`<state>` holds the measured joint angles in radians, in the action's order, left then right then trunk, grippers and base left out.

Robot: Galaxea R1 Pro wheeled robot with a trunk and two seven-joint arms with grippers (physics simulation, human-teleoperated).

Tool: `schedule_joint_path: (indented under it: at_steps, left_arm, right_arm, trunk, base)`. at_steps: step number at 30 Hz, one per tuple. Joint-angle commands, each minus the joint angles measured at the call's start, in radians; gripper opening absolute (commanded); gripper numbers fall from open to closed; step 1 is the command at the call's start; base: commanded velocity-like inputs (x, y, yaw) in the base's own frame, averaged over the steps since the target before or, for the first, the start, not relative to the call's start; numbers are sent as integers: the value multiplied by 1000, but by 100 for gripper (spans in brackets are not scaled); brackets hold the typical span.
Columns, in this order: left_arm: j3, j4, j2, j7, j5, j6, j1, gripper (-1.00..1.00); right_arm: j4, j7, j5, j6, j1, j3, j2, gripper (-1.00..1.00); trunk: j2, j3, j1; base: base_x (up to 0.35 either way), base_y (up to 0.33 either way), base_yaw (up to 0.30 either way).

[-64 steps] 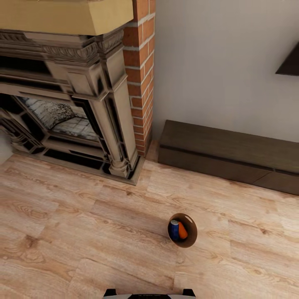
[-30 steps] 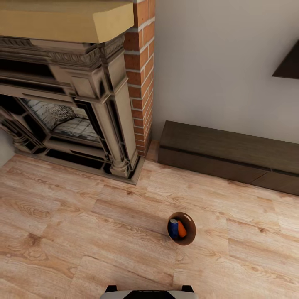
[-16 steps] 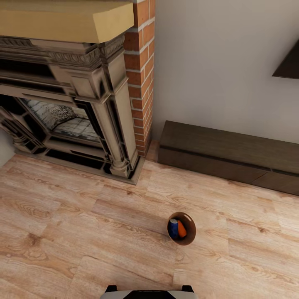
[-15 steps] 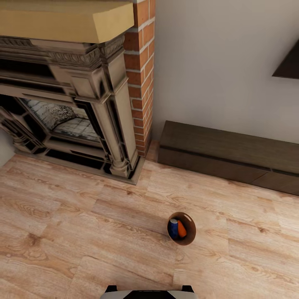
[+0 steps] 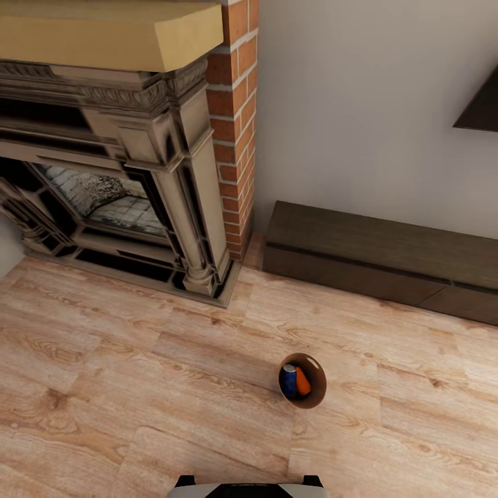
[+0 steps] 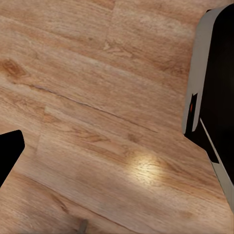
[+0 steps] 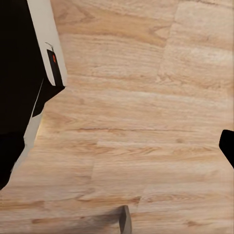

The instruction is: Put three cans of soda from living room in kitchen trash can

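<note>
Bin: the tash can [image 5: 305,382] is seen from above on the light wood floor [image 5: 138,387], standing in the open, well apart from the fireplace [image 5: 111,180] and the low dark cabinet [image 5: 380,259].
Contents: a blue can [image 5: 289,381] with a pale top and an orange can [image 5: 303,382] are seen lying side by side, touching, inside the brown-copper interior.
Third can: it cannot be made out; whether it is hidden beneath the other two cannot be told.
Robot body: a pale edge of the robot's body [image 5: 245,487] is cut off at the bottom of the head view, near the bin and just short of it.
Grippers: floor boards and the robot's dark base [image 6: 217,97] are shown in the wrist views; whether the fingers are spread or closed cannot be told.
Surroundings: a red brick column [image 5: 235,124] is set between fireplace and wall; a corner of the black wall screen [image 5: 481,104] is cut off at the right edge.
</note>
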<state>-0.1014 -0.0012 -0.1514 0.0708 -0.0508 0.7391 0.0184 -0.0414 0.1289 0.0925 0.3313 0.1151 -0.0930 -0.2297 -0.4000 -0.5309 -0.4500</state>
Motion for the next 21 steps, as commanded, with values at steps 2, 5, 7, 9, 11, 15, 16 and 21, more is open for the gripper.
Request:
schedule_joint_path:
  at_steps: [2,5,7,9,11,15,16,21]
  left_arm:
    - [0,0,1,-1,0,-1,0,100]
    - [0,0,1,-6,0,-2,-1,100]
    - [0,0,1,-10,0,-1,-1,100]
    - [0,0,0,-13,-1,-1,-1,100]
    - [0,0,0,-16,-3,-1,-1,100]
    - [-2,-1,0,-19,-7,-1,-1,100]
    - [-2,-1,1,-19,-8,-1,-1,100]
    - [-3,-3,1,-17,-14,-2,-3,100]
  right_arm:
    - [3,0,-1,1,0,1,5,100]
    - [8,0,0,1,0,3,9,100]
    - [10,0,1,1,0,3,10,100]
    - [13,0,3,1,0,3,11,100]
    - [21,0,5,1,0,4,17,100]
    - [57,-1,6,-1,0,3,46,100]
    - [61,-2,6,-2,0,3,50,100]
    - [74,-27,8,-1,0,1,65,100]
  trunk:
    - [0,0,0]
    - [0,0,0]
    - [0,0,0]
    - [0,0,0]
    - [0,0,0]
    - [0,0,0]
    - [0,0,0]
    - [0,0,0]
  base:
    - [0,0,0]
    - [0,0,0]
    - [0,0,0]
    - [0,0,0]
    - [0,0,0]
    - [0,0,0]
    - [0,0,0]
    - [0,0,0]
